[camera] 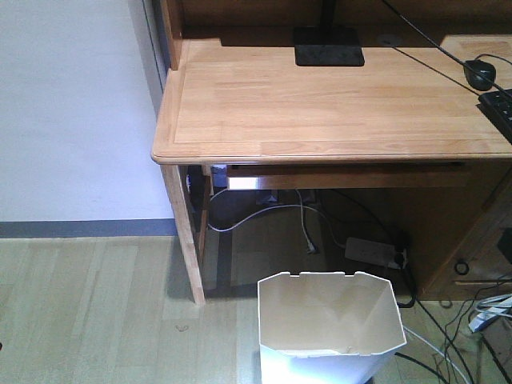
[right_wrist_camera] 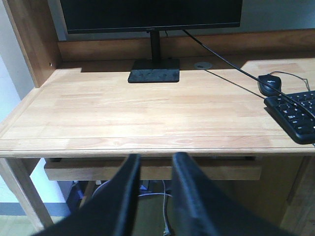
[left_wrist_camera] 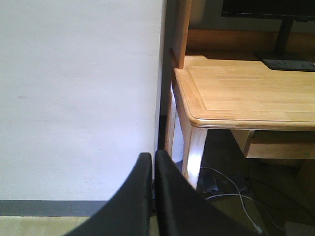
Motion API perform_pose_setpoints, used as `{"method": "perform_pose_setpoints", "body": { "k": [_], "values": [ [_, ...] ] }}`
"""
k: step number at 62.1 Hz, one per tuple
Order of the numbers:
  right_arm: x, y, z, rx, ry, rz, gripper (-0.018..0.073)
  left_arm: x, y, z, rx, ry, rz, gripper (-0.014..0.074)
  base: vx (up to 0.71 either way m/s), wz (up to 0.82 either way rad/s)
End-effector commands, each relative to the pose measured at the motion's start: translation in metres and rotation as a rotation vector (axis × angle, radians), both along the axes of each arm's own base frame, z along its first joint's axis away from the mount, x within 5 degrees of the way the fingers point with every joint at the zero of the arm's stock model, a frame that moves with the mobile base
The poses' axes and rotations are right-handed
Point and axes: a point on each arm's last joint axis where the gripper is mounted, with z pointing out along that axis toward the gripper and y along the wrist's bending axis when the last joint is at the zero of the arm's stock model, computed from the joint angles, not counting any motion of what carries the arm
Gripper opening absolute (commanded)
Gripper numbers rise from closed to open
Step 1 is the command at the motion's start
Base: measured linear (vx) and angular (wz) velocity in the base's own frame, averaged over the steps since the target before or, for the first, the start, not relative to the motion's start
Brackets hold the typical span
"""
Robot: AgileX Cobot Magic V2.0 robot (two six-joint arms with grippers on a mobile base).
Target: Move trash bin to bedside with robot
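Note:
The white trash bin [camera: 328, 308] stands on the wood floor just in front of the desk, at the bottom of the front view. It is upright, its faceted cream inside looks empty, and its base is cut off by the frame edge. In the left wrist view, my left gripper [left_wrist_camera: 153, 156] is shut with nothing between its black fingers, and it points at the wall beside the desk corner. My right gripper [right_wrist_camera: 156, 158] is open and empty, held level with the desk's front edge. A bit of my right gripper shows at the right edge of the front view, and neither gripper touches the bin. The bedside is out of view.
A light wooden desk [camera: 320, 104] carries a monitor stand [camera: 328, 46], a mouse [right_wrist_camera: 269, 83] and a keyboard [right_wrist_camera: 295, 115]. Its left leg [camera: 186, 232] stands near the bin. Under it lie a power strip [camera: 372, 251] and loose cables [camera: 272, 212]. A white wall [camera: 72, 104] is on the left.

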Motion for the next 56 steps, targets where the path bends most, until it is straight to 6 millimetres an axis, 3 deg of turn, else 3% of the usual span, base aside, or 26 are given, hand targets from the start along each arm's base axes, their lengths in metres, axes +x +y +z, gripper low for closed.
{"method": "perform_pose_setpoints", "body": {
  "k": [1, 15, 43, 56],
  "values": [
    [0.004, 0.0, 0.017, -0.015, -0.098, -0.003, 0.0307, 0.0, 0.0, 0.003, -0.01, -0.072, 0.004, -0.0006, 0.0, 0.0],
    [0.004, 0.0, 0.017, -0.012, -0.1, -0.003, 0.0463, 0.0, 0.0, 0.003, -0.01, -0.072, 0.004, -0.0006, 0.0, 0.0],
    [0.005, 0.0, 0.019, 0.017, -0.095, -0.005, 0.0466, 0.0, 0.0, 0.003, -0.01, -0.072, 0.004, -0.0006, 0.0, 0.0],
    [0.027, 0.002, 0.029, -0.054, 0.113, 0.036, 0.0466, 0.0, 0.0, 0.003, -0.01, -0.072, 0.004, -0.0006, 0.0, 0.0]
  ]
}}
